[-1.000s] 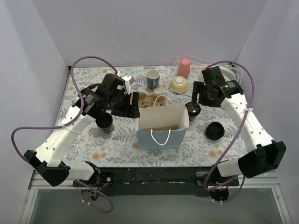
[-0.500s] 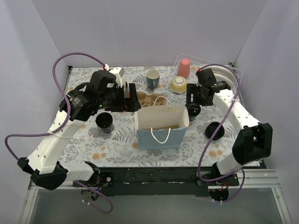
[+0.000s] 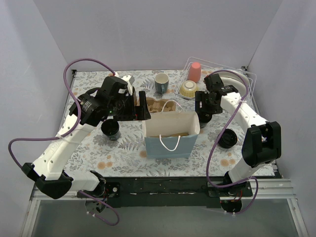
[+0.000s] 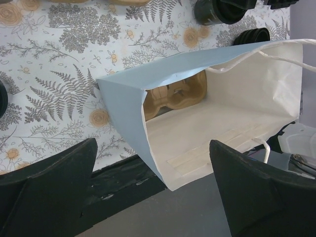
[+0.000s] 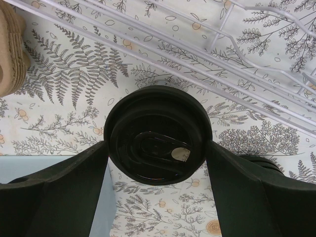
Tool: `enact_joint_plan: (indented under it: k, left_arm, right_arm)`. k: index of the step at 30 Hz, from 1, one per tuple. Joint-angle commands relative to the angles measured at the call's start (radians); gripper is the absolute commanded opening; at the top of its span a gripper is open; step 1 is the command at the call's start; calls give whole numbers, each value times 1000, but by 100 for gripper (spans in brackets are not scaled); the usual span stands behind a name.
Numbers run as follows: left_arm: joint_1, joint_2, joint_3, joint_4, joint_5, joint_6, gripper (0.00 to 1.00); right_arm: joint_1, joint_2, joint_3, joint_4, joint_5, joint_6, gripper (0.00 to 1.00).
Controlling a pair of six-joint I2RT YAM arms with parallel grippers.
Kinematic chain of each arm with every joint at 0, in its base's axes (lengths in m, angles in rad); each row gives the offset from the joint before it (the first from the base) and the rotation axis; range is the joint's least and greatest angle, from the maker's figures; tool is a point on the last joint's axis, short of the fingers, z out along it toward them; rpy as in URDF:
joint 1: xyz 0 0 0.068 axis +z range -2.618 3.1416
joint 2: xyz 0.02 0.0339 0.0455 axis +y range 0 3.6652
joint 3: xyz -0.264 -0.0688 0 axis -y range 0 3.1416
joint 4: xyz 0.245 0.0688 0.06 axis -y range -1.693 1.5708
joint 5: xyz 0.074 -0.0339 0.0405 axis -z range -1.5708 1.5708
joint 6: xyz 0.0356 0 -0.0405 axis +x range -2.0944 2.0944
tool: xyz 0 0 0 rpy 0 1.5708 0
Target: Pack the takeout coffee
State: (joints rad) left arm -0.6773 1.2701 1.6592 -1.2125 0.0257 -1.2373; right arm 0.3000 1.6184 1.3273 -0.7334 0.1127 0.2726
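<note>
I've got the left gripper [image 4: 153, 148] hanging over the open mouth of the blue paper bag [image 3: 170, 144], which stands upright on the tabletop [image 3: 123, 148] about midway along the near edge. Its jaws are spread wide with nothing between them, and a dark finger sits low on each side of my wrist view. Looking down into the bag from there, I see a tan cardboard cup carrier [image 4: 175, 94] at the bottom. A second carrier [image 3: 159, 104] lies on the tabletop just behind the bag, toward the far edge. The right gripper [image 5: 157, 145] is down over the middle cup [image 5: 158, 123], a black takeout coffee with its lid on, standing on the tabletop just off the bag's far right corner. The jaws are open astride it, one finger close on each side of the lid rim. I cannot tell whether the pads touch it. The left cup [image 3: 110, 128] stands beside the bag on the left half of the tabletop. The right cup [image 3: 227, 138] sits toward the right edge, apart from both arms. A grey-green mug [image 3: 161, 82] stands near the middle of the far edge. A wire rack [image 3: 212, 74] in the far right corner holds a pink cup [image 3: 195, 71] and a yellowish bowl [image 3: 188, 89].
</note>
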Motion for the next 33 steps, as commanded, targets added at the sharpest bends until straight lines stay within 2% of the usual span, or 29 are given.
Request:
enact_joint_plan:
  k: [1,4,12,18,25,27,30,31,33]
  left_arm:
    - [-4,-17,-3,5,56,22,98]
    - [-4,-31,8,10,30,19,98]
    - [-4,-26,14,4,71,41,93]
    - [-4,-18,27,-10,91,42,90]
    - [-2,-20,36,-24,101,61,89]
    - [-2,-9,39,-27,99,46,88]
    - [-2,8,37,-30,118,-4,82]
    - [-1,11,22,-18,143,-16,79]
    - [-2,8,-2,28,167,-57,77]
  right_arm:
    - [-7,12,13,8,25,-12,85]
    - [-7,17,4,15,25,-10,82]
    - [-7,31,-8,26,30,-4,76]
    - [-7,28,-19,23,24,10,80]
    - [-7,17,-39,6,7,25,79]
    - [-7,17,-43,9,8,19,76]
    - [-7,20,-39,8,4,4,67]
    - [-6,15,-37,6,1,-1,61]
    - [-7,3,-28,6,-5,-12,57]
